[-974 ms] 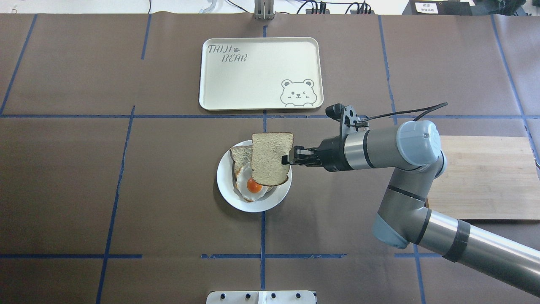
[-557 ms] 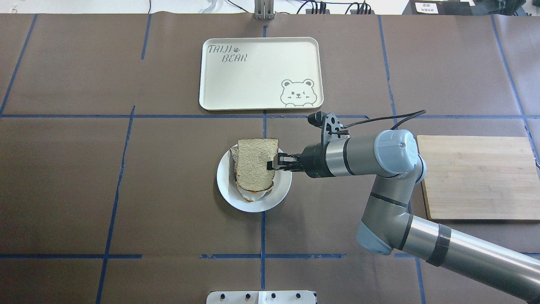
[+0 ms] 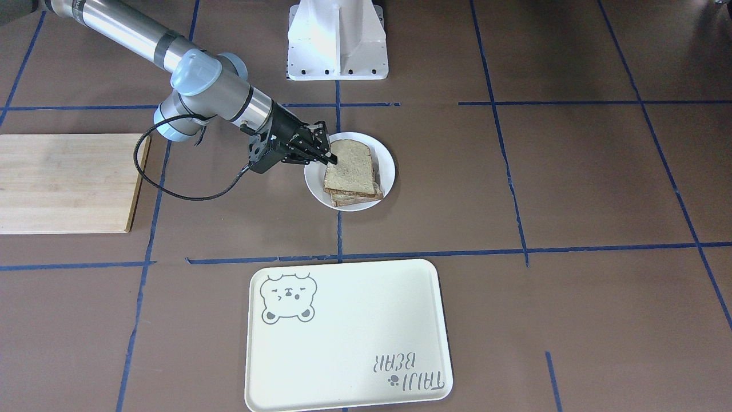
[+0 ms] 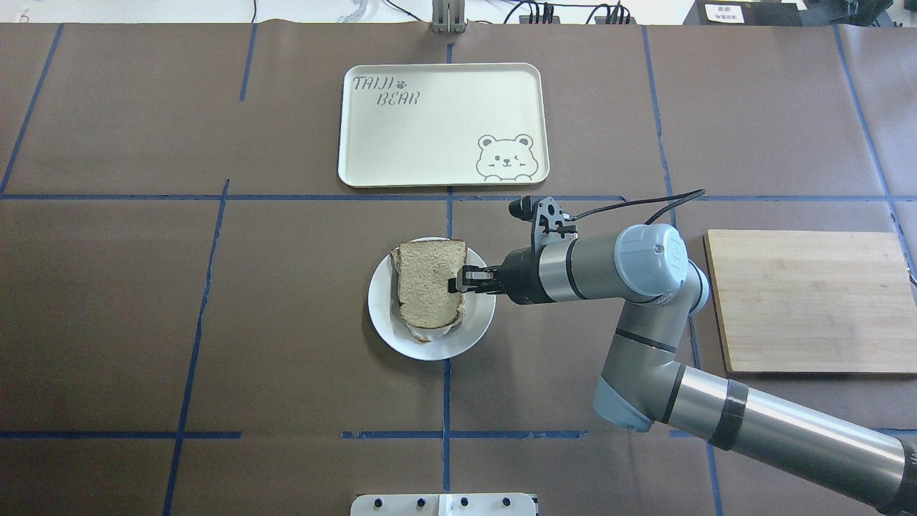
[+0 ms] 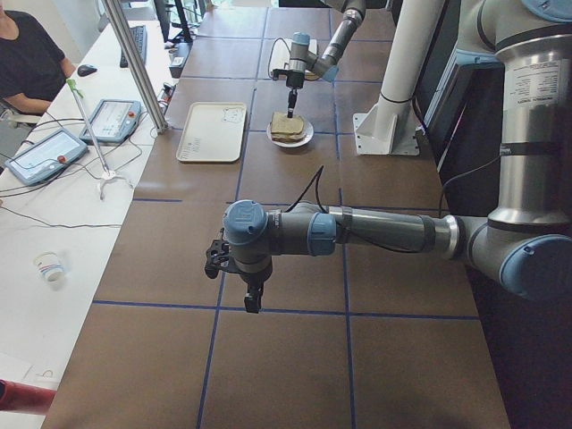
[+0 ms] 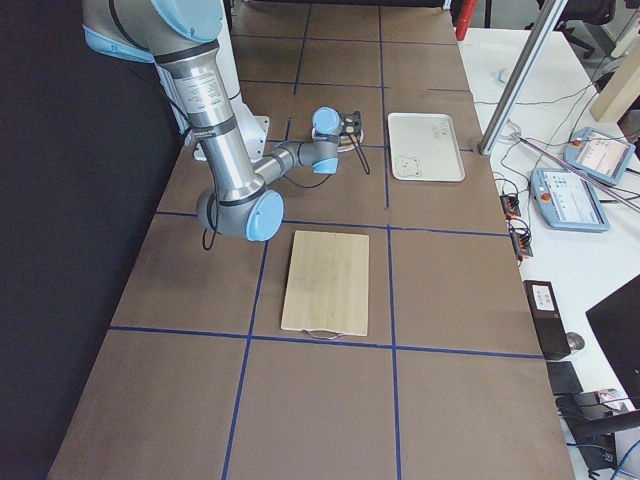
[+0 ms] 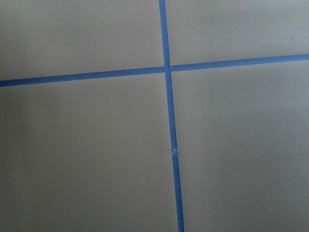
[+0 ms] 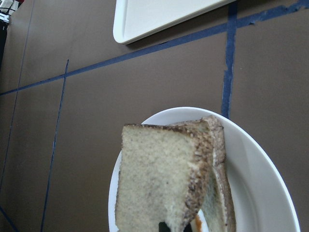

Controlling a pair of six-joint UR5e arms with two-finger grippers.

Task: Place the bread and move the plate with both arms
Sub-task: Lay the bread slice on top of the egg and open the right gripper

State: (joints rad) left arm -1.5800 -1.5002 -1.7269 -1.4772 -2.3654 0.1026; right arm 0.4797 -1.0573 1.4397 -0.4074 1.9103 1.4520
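Overhead view, left to right. The bread [image 4: 428, 281] now lies nearly level over the lower slice [image 3: 354, 200] on the plate [image 4: 481, 315]. A second ago it hung higher, offset toward the wrist, with the yolk exposed. The right gripper [image 4: 456, 281] remains clamped on the bread's near edge, so placement appears almost complete and release is due. A cream tray [image 4: 430, 143] lies to one side of the jaws and a wooden board [image 4: 809, 301] behind the wrist. The left gripper [image 5: 252, 299] hovers well apart over the brown taped table [image 4: 215, 322]; its jaw state cannot be told. An operator [image 5: 27, 54] sits at a side desk.

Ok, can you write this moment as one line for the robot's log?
right claw: shut on bread edge | bread: atop lower slice on plate | left claw: far off, state unclear
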